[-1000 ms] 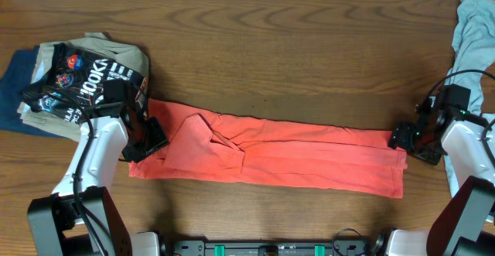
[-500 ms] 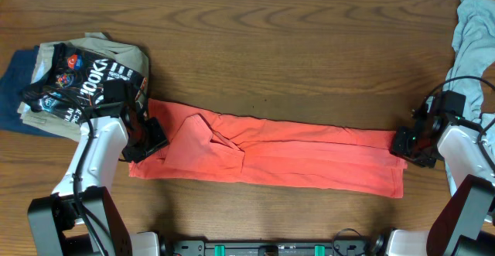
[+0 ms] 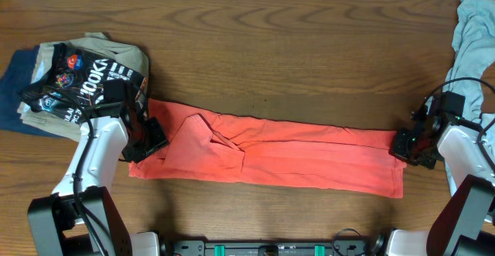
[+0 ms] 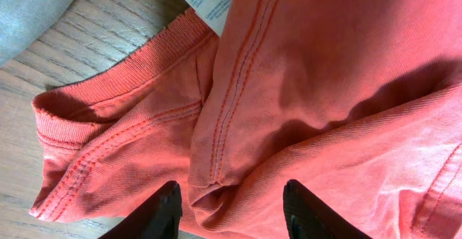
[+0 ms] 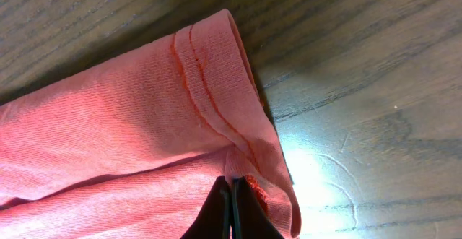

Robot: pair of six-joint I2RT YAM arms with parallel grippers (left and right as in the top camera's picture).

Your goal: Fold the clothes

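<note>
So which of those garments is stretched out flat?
The red-orange T-shirt, lying as one long strip; the black printed shirt and the grey garment sit bunched up.

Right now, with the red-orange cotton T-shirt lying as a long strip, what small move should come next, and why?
Probably lift the hem corner of the red-orange cotton T-shirt with the right gripper: its fingers are shut on that fabric, while the left gripper stands part open at the neck-end fold.

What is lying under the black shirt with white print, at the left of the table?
Under the black shirt a tan garment shows, and below that a navy garment sticks out to the left. Whether anything else lies in the pile is covered.
</note>
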